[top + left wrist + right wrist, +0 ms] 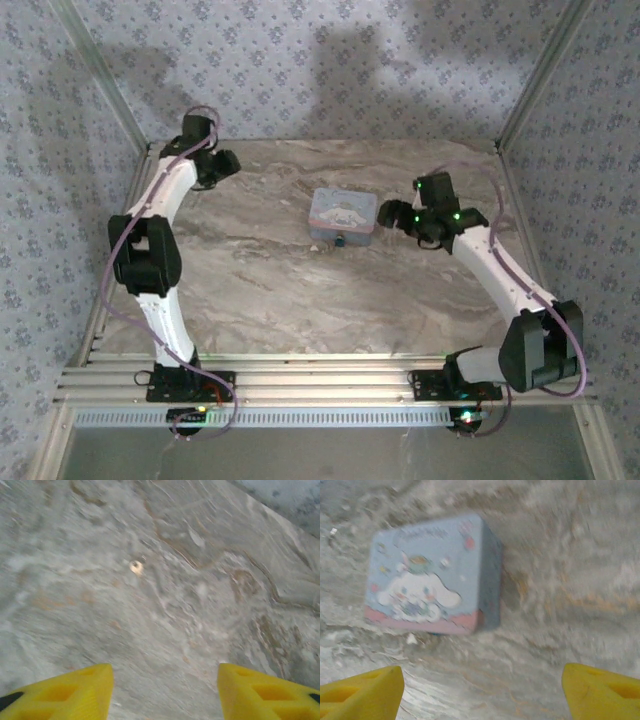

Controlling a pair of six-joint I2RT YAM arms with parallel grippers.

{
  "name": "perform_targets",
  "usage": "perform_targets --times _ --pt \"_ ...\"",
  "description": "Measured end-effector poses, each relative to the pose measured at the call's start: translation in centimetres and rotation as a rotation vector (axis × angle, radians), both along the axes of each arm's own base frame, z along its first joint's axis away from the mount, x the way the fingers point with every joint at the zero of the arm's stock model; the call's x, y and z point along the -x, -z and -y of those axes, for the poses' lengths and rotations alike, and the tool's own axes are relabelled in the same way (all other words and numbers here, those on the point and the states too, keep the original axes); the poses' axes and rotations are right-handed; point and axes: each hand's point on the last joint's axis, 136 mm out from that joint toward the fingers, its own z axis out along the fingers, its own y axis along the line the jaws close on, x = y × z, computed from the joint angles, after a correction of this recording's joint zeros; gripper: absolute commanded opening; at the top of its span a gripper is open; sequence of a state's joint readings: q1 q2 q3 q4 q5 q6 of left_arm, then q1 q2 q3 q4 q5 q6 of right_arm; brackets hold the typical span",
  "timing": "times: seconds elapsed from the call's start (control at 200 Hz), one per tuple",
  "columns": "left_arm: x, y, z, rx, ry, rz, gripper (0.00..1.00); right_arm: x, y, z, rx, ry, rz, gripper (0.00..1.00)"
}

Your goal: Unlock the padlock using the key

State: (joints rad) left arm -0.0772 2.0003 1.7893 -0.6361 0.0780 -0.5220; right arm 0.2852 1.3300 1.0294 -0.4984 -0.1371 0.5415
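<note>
Check the left claw (165,667) first. Its yellow fingers (75,690) stand partly apart, and the gap between them holds nothing; bare counter (260,290) lies beneath. From above, you find this claw over the far left part of the counter, well apart from the tin (343,208). A small pale round object (136,567) lies on the counter ahead of it; blur prevents you from identifying it.

Check the right claw (482,669) next. Its fingers are spread wide and grip nothing. It faces the tin from the right side and sits near it without touching.

Locate the padlock (341,240). From above it appears as a tiny dark item at the middle of the tin's near edge, touching or just beside the tin wall; you cannot tell which. The tin lies flat near the centre of the counter, lid up, printed with a white cartoon figure on light blue.
</note>
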Motion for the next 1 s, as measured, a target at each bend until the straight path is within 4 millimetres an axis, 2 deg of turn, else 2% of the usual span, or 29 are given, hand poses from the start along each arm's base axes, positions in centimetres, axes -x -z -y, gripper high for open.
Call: perform_targets --times 0.085,0.14,0.235,0.405,0.565,0.829,1.004 --pt "-1.9 0.3 -1.2 0.001 -0.030 -0.015 0.43 2.0 3.4 0.3 0.011 0.016 -0.089 0.83" --pt "-3.3 1.1 -1.3 -0.005 -0.034 -0.025 0.43 2.8 4.7 0.4 0.021 0.020 -0.124 0.83" --pt "-5.3 3.6 -1.1 -0.016 -0.028 -0.066 0.43 3.2 5.0 0.1 0.028 0.019 -0.134 0.83" --pt "-7.4 8.0 -0.9 -0.039 -0.010 -0.146 0.43 3.1 4.9 0.0 0.045 0.020 -0.119 0.83" --pt "-7.6 10.3 -1.3 -0.041 -0.006 -0.196 0.43 3.0 5.0 0.1 0.055 0.027 -0.119 0.83" --pt "-7.4 10.6 -1.4 -0.025 0.007 -0.213 0.45 2.6 6.1 -0.1 0.068 0.027 -0.147 0.83" --pt "-7.7 12.3 -1.2 -0.012 0.014 -0.223 0.45 2.3 6.0 -0.7 0.068 0.014 -0.145 0.84"
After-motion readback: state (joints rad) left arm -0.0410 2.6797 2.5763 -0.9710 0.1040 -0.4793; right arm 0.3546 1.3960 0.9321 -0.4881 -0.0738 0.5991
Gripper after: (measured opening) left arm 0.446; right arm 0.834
